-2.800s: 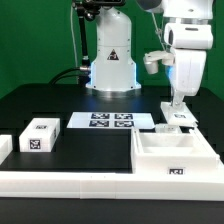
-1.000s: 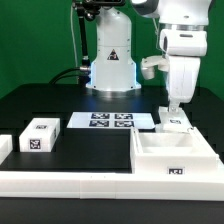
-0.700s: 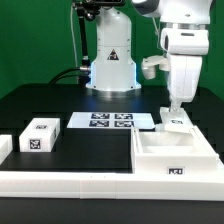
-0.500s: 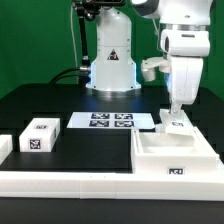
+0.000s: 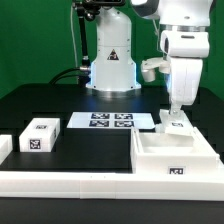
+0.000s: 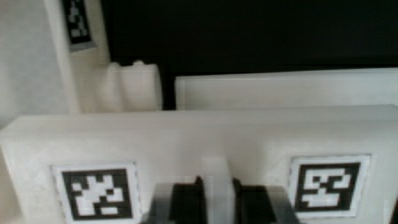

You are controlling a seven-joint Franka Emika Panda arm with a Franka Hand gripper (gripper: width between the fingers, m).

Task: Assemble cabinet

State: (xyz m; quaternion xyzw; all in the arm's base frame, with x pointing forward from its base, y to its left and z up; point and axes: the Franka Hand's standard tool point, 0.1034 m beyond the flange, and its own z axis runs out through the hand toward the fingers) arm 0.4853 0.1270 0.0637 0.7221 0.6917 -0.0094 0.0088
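The cabinet point(image 5: 150, 158), a large open-topped white shell with a small tag on its front, stands at the exterior view's front right. A small white tagged block point(image 5: 177, 123) hangs from my gripper at its back edge. My gripper point(image 5: 176, 107) points straight down just above that block. In the wrist view the block point(image 6: 199, 140) fills the lower half of the frame with two tags on its face. My gripper point(image 6: 214, 205) hangs over the block's middle. Its dark fingers point(image 6: 180, 203) stand close together with only a thin pale strip between them. I hold that strip.
A second white tagged block point(image 5: 40, 134) lies at the exterior view's left, and another white piece point(image 5: 4, 148) is at the far left edge. The marker board point(image 5: 111, 121) lies at the middle back. A long low white rail point(image 5: 70, 181) runs along the front.
Since 2.8 s ago the arm has come down slightly with the small block. Over the last second it has barely moved.
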